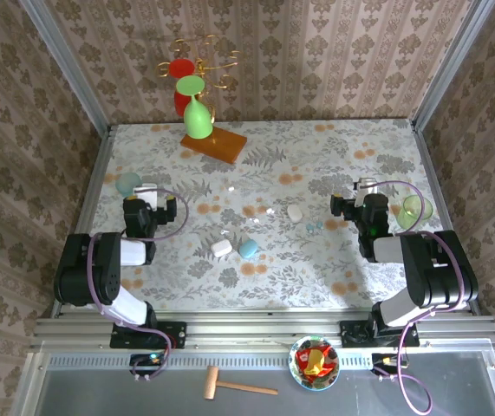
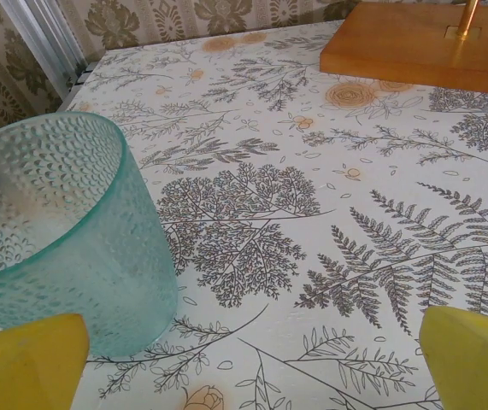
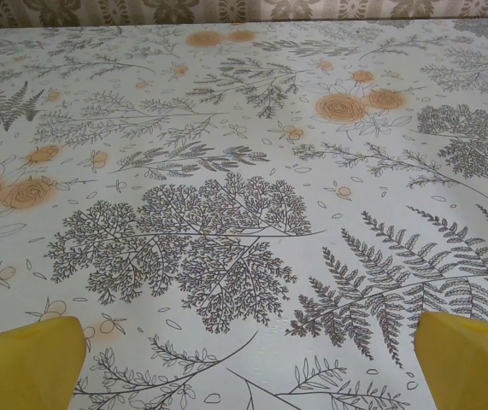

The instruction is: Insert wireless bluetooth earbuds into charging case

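From here I see a dimpled teal cup [image 2: 55, 231] at the left edge of the fern-printed surface [image 1: 334, 165] and a green cup [image 1: 413, 208] at its right. A wooden stand [image 1: 214, 143] holding red and green glasses sits at the back, and a mallet [image 1: 240, 386] lies near a bowl [image 1: 292, 360] of sweets on the near ledge.

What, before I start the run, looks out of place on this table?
Tiny earbuds lie scattered loose around the table, outside the pebble-like cases. A wooden mallet lies off it, on the ledge near the arm bases.

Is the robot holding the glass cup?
No, the cup stands on the table just ahead of the left gripper, whose yellow fingers are wide apart and not around it.
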